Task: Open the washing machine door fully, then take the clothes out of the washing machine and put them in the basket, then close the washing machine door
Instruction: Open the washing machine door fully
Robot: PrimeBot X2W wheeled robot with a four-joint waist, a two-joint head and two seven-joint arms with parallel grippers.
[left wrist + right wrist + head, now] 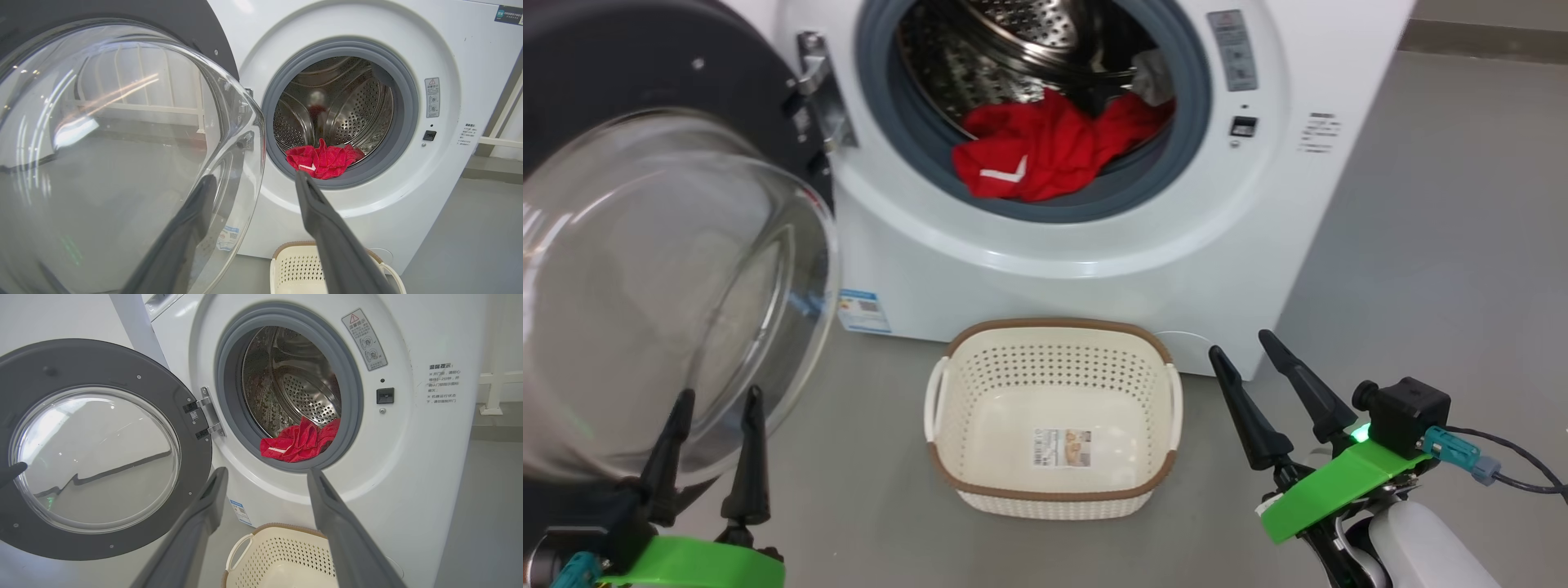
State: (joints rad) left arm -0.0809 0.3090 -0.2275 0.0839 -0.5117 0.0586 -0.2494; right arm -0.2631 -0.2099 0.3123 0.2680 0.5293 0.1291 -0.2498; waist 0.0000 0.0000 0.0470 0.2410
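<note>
1. The clothes point(1045, 151) are sitting bunched at the front of the drum, spilling onto the grey rubber ring point(1111, 206) at the bottom of the washing machine point(1094, 278) opening.
2. The washing machine door point(645, 73) is hanging swung wide open off to the left.
3. The basket point(1054, 367) is sitting on the floor point(1421, 245) just in front of the machine, below the opening.
4. Left jaws are standing wide apart with nothing in them, right up by the door glass. Right jaws are gaping wide too, gripping nothing, hovering near the basket.
</note>
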